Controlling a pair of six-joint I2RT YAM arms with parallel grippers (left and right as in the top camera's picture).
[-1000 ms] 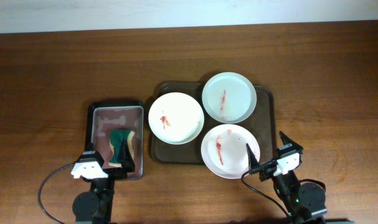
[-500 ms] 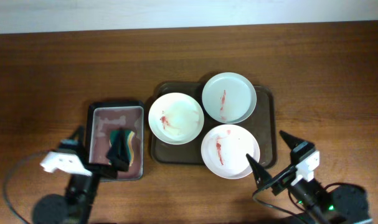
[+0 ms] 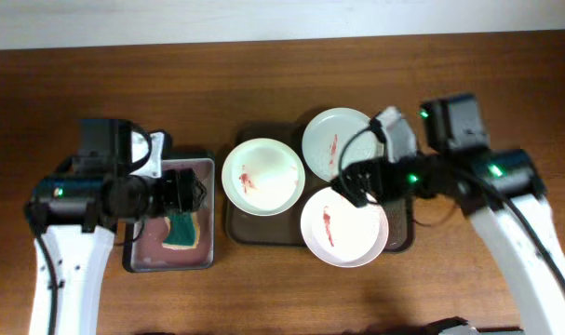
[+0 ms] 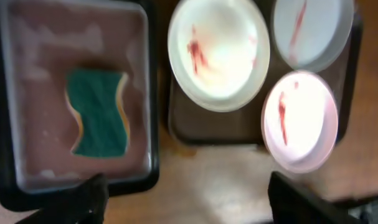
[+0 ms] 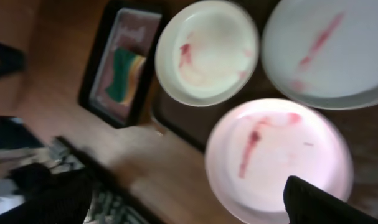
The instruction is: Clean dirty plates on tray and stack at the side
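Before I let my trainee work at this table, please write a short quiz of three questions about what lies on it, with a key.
1. True or false: all three plates on the tray carry red smears.
2. Where does the green sponge lie? A: on the tray. B: in the metal pan. C: on a plate.
3. In a few words: which plate juts out over the tray's edge?

Key: 1 true. 2 B. 3 the plate nearest the robot.
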